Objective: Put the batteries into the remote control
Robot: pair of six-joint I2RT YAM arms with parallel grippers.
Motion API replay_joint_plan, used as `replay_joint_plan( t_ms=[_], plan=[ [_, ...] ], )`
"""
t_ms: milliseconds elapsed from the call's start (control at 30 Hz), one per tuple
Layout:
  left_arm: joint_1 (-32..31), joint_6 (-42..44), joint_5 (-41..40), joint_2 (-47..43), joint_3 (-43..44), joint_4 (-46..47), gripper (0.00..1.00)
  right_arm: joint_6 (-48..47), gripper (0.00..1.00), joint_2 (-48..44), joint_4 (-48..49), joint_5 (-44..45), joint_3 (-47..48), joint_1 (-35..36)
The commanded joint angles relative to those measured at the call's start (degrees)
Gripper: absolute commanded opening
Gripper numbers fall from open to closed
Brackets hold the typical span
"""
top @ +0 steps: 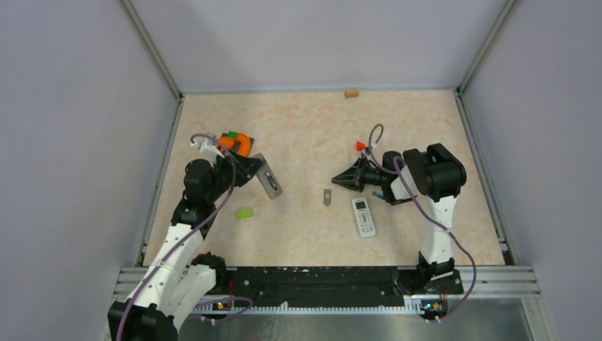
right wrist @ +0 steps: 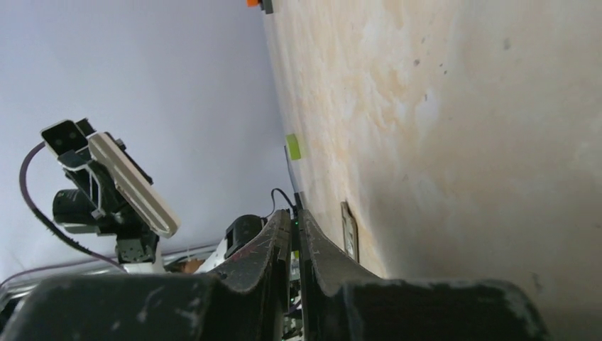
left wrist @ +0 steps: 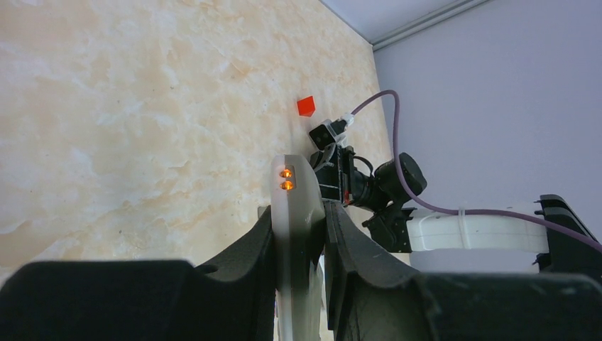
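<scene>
My left gripper (top: 257,172) is shut on the grey remote control (top: 269,182), holding it off the table, back side up. A dark purple battery (top: 270,178) lies in its open compartment. In the left wrist view the remote control (left wrist: 292,206) stands clamped between the jaws of the left gripper (left wrist: 298,217), two orange lights at its tip. My right gripper (top: 336,182) hovers mid-table, pointing left towards the remote control, its jaws nearly together with nothing seen between them. The right gripper (right wrist: 294,220) shows only a thin slit. The held remote control (right wrist: 133,186) shows at the left of the right wrist view.
A grey battery cover (top: 327,196) lies flat between the arms, and a white remote (top: 363,217) with buttons sits below the right gripper. There is a green block (top: 243,213), a red wedge (top: 360,145), an orange and green object (top: 235,142) and a tan block (top: 350,92) by the back wall.
</scene>
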Motion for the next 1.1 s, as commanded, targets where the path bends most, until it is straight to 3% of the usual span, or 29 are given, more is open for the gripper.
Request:
replay_joint_plan(
  t_ms=[0, 67, 167, 367, 533, 767, 1067],
  plan=[
    [0.33, 0.42, 0.03, -1.27, 2.44, 2.56, 0.0, -9.96, 0.11, -5.8, -10.69, 2.83, 1.97, -0.76],
    [0.33, 0.42, -0.09, -1.45, 2.35, 2.58, 0.0, -16.36, 0.14, -10.68, -18.77, 4.47, 2.78, -0.51],
    [0.33, 0.42, -0.45, -1.46, 2.31, 2.69, 0.0, -30.83, 0.18, -18.34, -39.09, 9.88, 5.81, 0.83],
    [0.42, 0.75, -0.98, -1.6, 1.96, 4.2, 0.0, -55.65, 0.3, -30.35, -63.16, 30.51, 10.55, 11.0],
    [0.51, 1.42, -2.42, -2.92, 2.31, 3.91, 0.0, -67.65, 0.35, -32.59, -70.13, 42.36, 11.58, 19.92],
    [0.59, 1.96, -6.46, -5.55, 2.04, 0.61, 0.0, -79.56, 0.31, -29.73, -76.77, 50.74, 15.0, 28.59],
    [0.68, 2.18, -6.81, -5.82, 1.98, -0.19, 0.0, -83.39, 0.31, -25.59, -79.74, 54.92, 17.88, 32.67]
  ],
)
